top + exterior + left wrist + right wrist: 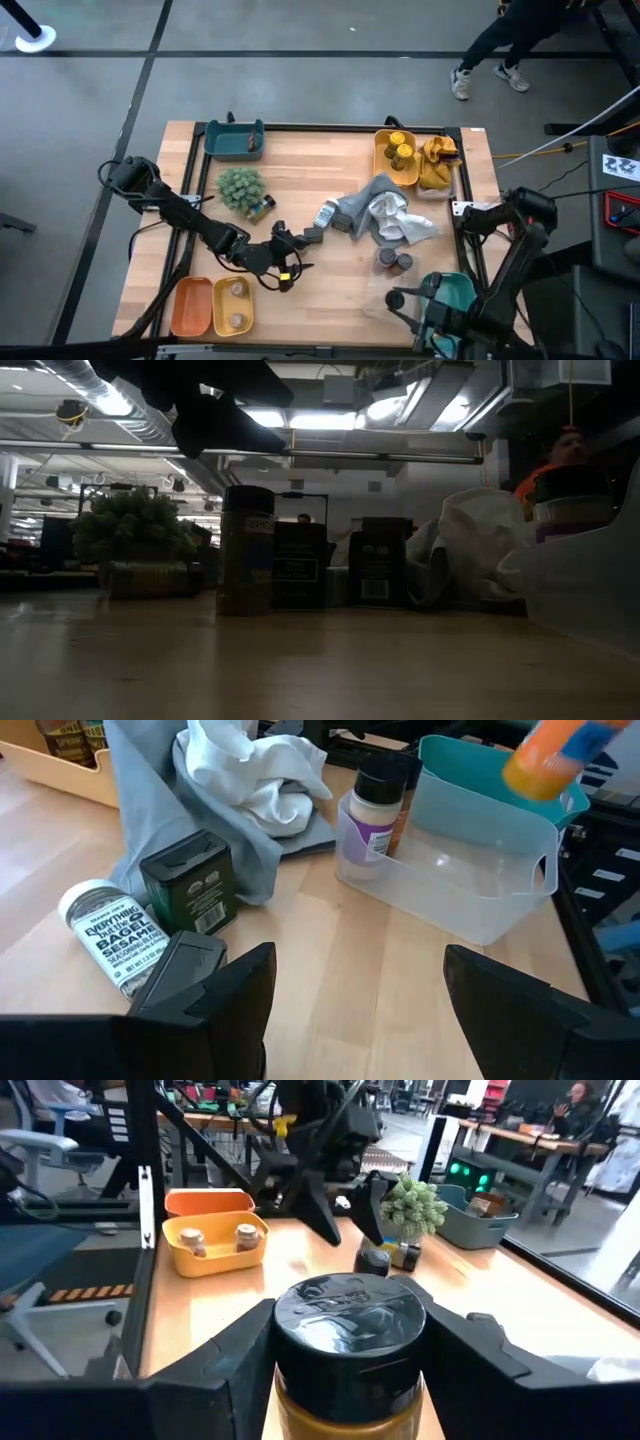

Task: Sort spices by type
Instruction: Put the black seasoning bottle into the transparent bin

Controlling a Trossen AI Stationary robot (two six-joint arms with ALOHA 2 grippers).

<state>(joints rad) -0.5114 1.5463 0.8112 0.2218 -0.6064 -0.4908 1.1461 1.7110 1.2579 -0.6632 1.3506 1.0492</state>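
Note:
My left gripper (355, 1010) is open and low over the table's middle (287, 255). A dark tin (185, 970) stands just outside one finger; I cannot tell if they touch. Beyond it stand a dark green tin (190, 885) and a lying white-lidded bagel seasoning jar (110, 935). My right gripper (350, 1345) is shut on a jar (350, 1330) with a dark lid and brown-orange body, near the teal bin (452, 293) at the near right. Two more jars (393, 262) stand in a clear bin (470, 880). My right gripper pinches the dark-lidded jar between its two fingers (235, 1355), one on each side at the lid and upper body (290, 1405). The lid faces the wrist camera. In the left wrist view the jar (545, 760) shows blurred above the teal bin's rim (500, 790), lifted clear.
Grey and white cloths (385, 215) lie heaped right of centre. A green plant ball (240, 187) has a small jar (262, 208) beside it. A far yellow bin (380, 155) holds yellow jars; a near yellow bin (215, 300) holds two jars, beside an orange bin (190, 305). A person stands beyond the table.

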